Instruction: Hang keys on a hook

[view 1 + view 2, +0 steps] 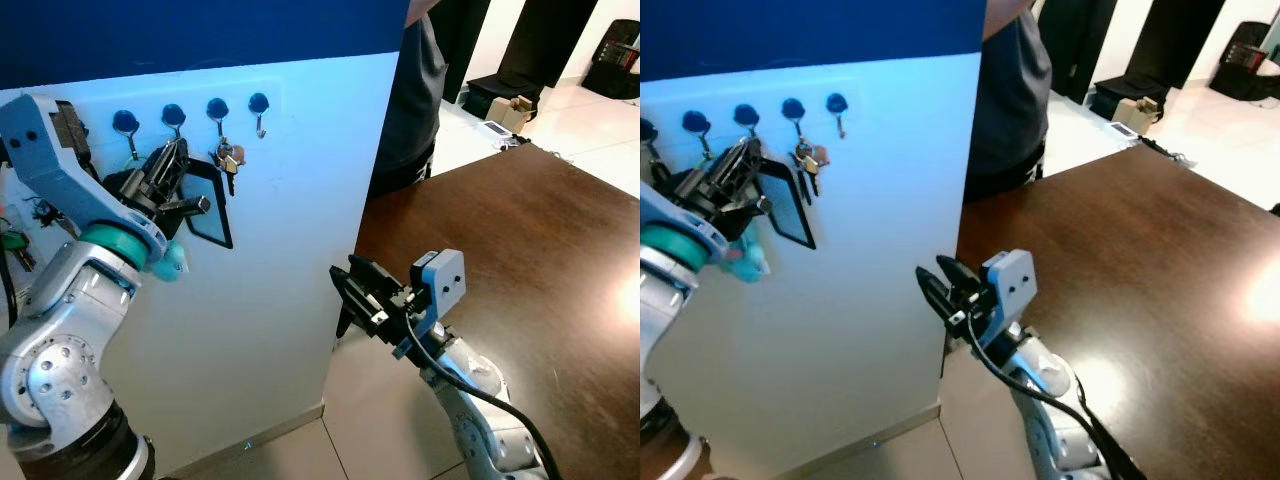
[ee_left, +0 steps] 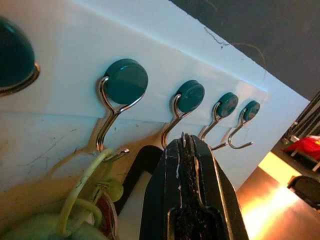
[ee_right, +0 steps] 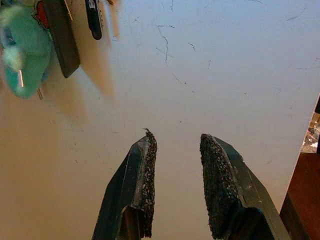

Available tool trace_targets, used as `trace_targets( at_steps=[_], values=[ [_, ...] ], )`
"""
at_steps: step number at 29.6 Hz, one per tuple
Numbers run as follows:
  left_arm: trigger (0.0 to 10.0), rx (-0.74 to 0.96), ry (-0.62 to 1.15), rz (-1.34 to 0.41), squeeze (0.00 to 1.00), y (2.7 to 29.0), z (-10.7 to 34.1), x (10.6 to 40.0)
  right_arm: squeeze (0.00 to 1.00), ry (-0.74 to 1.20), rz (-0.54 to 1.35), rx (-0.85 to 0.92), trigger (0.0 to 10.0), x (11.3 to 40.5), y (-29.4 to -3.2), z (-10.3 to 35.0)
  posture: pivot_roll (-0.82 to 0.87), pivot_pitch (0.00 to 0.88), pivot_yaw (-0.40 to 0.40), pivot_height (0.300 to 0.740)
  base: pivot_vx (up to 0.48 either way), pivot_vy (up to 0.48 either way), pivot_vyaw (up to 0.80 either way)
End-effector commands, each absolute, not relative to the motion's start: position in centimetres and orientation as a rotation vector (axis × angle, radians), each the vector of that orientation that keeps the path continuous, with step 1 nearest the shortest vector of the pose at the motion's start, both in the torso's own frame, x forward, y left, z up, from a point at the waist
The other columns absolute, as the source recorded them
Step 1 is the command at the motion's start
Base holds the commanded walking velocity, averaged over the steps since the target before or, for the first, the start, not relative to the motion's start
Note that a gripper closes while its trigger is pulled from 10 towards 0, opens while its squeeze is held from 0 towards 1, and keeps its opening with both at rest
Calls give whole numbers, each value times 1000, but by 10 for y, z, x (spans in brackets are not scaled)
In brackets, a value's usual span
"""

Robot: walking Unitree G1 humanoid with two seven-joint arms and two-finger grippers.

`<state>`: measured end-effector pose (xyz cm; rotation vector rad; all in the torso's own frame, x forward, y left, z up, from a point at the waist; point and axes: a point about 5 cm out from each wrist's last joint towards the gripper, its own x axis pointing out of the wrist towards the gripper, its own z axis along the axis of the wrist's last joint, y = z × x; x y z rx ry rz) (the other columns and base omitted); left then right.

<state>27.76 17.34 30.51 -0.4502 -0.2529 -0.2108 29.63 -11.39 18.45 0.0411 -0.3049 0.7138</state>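
- The left gripper (image 1: 170, 175) was raised in the upper left of the left eye frame, right up against the white panel (image 1: 290, 250) beneath a row of blue-capped hooks (image 1: 173, 118).
- In the left wrist view its black fingers (image 2: 192, 200) were pressed flat together with nothing between them, tips just below the third hook (image 2: 182, 107) of the row seen there.
- A yellow-green key ring (image 2: 82, 192) was looped over the second-nearest hook (image 2: 117, 100) in that view, at the lower left of the frame, with a pale teal fuzzy charm (image 2: 30, 232) below it; the ring hung free of the fingers.
- In the left eye view the teal charm (image 1: 168, 262) showed just under the left wrist, at the left of the frame.
- Another bunch of keys (image 1: 228, 158) hung from the third hook, upper centre-left, with a dark flat fob (image 1: 212, 205) below.
- The right gripper (image 1: 352, 290) was low at centre frame, near the panel's edge and apart from the hooks; the right wrist view showed its fingers (image 3: 145, 180) spread apart and empty, facing the bare panel.
- A dark brown table (image 1: 520, 260) filled the right of the frame.
- A person in a dark grey shirt (image 1: 415, 100) stood behind the panel at upper centre.
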Motion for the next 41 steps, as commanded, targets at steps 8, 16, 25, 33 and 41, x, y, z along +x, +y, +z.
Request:
trace_targets(
  at_steps=[8, 16, 25, 33, 41],
  values=[
    [10000, -347, -34, -160, 1000, 169, 275, 289, 0, -295, 713, 47, 10000, 294, -114, 181, 64, 83, 81, 740, 0, 0, 0],
    [10000, -333, -12, -154, 0, 169, 275, 288, 0, -296, 712, 49, 10000, 294, -114, 181, 65, 84, 81, 740, 0, 0, 0],
    [10000, -157, -137, -129, 0, 167, 284, 281, 0, -296, 711, 49, 10000, 294, -113, 181, 66, 85, 82, 740, 0, 0, 0],
    [10000, 362, -197, -299, 0, 154, 266, 252, 0, -289, 698, 41, 10000, 295, -117, 180, 72, 91, 82, 740, 0, 0, 0],
    [10000, 437, -88, -463, 0, 153, 240, 233, 0, -279, 645, 15, 10000, 303, -134, 179, 69, 88, 74, 740, 0, 0, 0]
  ],
)
